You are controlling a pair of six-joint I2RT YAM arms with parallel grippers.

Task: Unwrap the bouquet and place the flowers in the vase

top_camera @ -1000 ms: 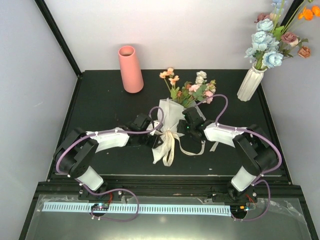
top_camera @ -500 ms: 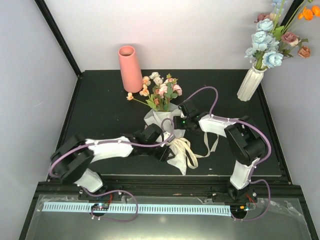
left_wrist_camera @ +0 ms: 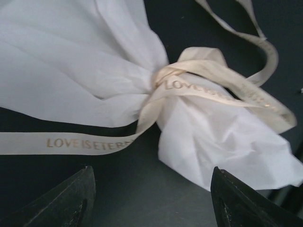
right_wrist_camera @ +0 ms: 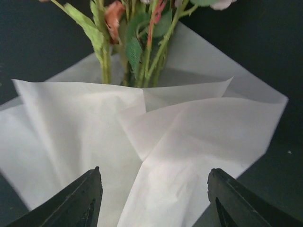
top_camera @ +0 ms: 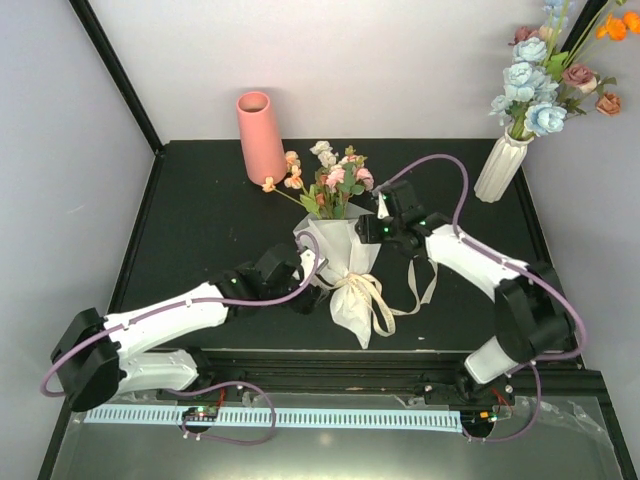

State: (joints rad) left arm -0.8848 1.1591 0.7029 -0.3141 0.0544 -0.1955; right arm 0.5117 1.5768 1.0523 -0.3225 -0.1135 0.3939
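Observation:
The bouquet (top_camera: 345, 262) lies mid-table, its white paper tied at the waist with a cream ribbon (left_wrist_camera: 208, 92) printed "LOVE IS ETERNAL". Its flowers (top_camera: 325, 180), pink, peach and cream, point up-left toward the salmon-pink vase (top_camera: 262, 138), which stands upright at the back. My left gripper (top_camera: 315, 290) sits open just left of the knot, with bare table between its fingertips (left_wrist_camera: 71, 198). My right gripper (top_camera: 367, 238) hovers open over the paper's upper right edge (right_wrist_camera: 189, 142), and the green stems (right_wrist_camera: 151, 61) lie ahead of it.
A white ribbed vase (top_camera: 500, 168) with blue, mauve and orange flowers stands at the back right corner. Loose ribbon tails (top_camera: 415, 290) trail right of the bouquet. The dark table (top_camera: 200, 220) is ringed by a raised frame and pale walls.
The bouquet has swung so its flowers now point toward the pink vase. My left gripper has opened and risen just left of the knot. My right gripper moved up to the paper's top edge.

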